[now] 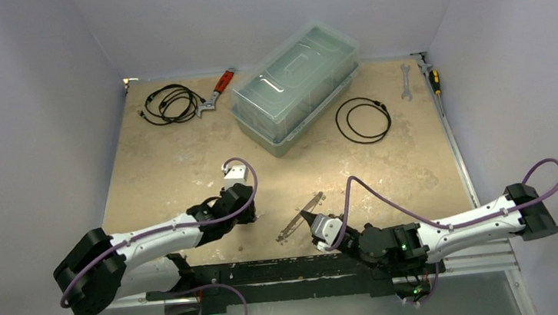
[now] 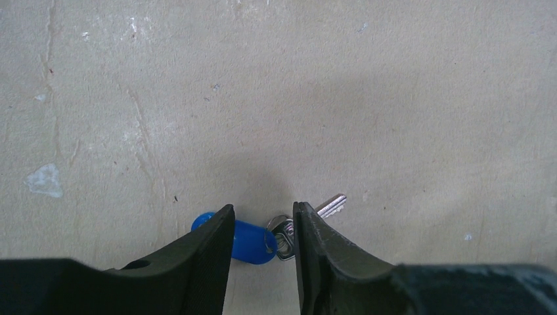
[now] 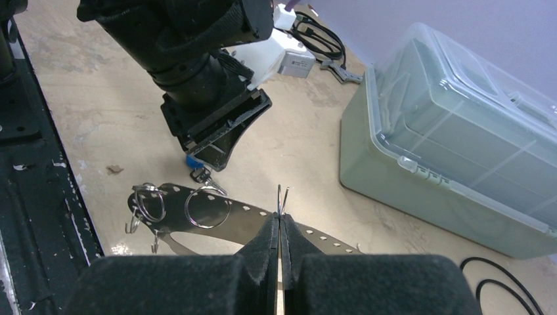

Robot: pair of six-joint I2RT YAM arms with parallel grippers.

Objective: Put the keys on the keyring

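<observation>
Straddling the keys (image 2: 279, 231) lying flat on the table (image 2: 394, 98), the left gripper (image 2: 263, 207) stands spread, with wide room ahead. The right gripper (image 3: 280, 220), pressed together, pinches the keyring (image 3: 282, 195) upright, well apart from the box (image 3: 460, 131).

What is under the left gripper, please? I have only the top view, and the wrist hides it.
Observer: The left wrist view shows a blue tag and a silver key lying end to end on the table.
Operator: Thank you. Is it gripping them?
Observer: No. The left gripper is open and straddles the spot where tag meets key.
Operator: And what does the right gripper hold, please?
Observer: The right gripper is shut on a thin wire ring, seen edge-on, with a perforated metal strip just beyond its tips.
</observation>
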